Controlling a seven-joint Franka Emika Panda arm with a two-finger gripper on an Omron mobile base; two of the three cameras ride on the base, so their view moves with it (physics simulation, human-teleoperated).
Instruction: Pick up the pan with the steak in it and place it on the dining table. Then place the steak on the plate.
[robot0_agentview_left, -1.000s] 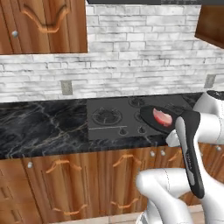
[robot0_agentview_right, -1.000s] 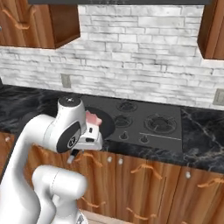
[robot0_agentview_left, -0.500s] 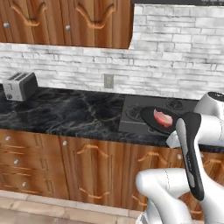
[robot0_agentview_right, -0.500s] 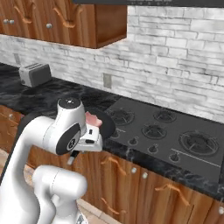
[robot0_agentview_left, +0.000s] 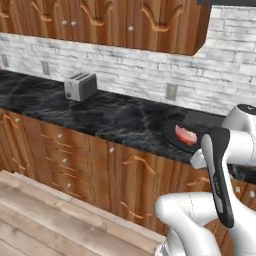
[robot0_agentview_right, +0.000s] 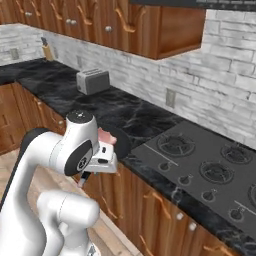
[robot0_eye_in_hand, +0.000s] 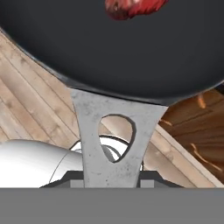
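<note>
From my seat the hand view puts the end effector (robot0_eye_in_hand: 111, 181) right under me, closed on the grey metal handle (robot0_eye_in_hand: 113, 144) of the pan (robot0_eye_in_hand: 109, 48), whose handle has a teardrop hole and runs up into the black bowl. The steak (robot0_eye_in_hand: 133, 8) lies inside the pan near its middle in that view, red and partly cut off by the frame edge. Under the pan I see wood floor (robot0_eye_in_hand: 30, 105) and a bit of brown cabinet. In the left base view the pan (robot0_agentview_left: 181, 139) sits level just beside the white arm (robot0_agentview_left: 235, 145), held over the front edge of the black marble tabletop (robot0_agentview_left: 110, 117), with the steak (robot0_agentview_left: 185, 135) resting in its middle. In the right base view the steak (robot0_agentview_right: 105, 136) peeks out behind the arm's big white joint, over the tabletop edge. Farther back a silver toaster (robot0_agentview_left: 80, 86) stands on the tabletop near the wall, well apart from the pan. The black stove (robot0_agentview_right: 210, 167) with its burners lies along the tabletop, off to the pan's right. Behind everything runs the white brick wall (robot0_agentview_left: 150, 75) with an outlet, under the wooden upper cabinets (robot0_agentview_left: 110, 22).
</note>
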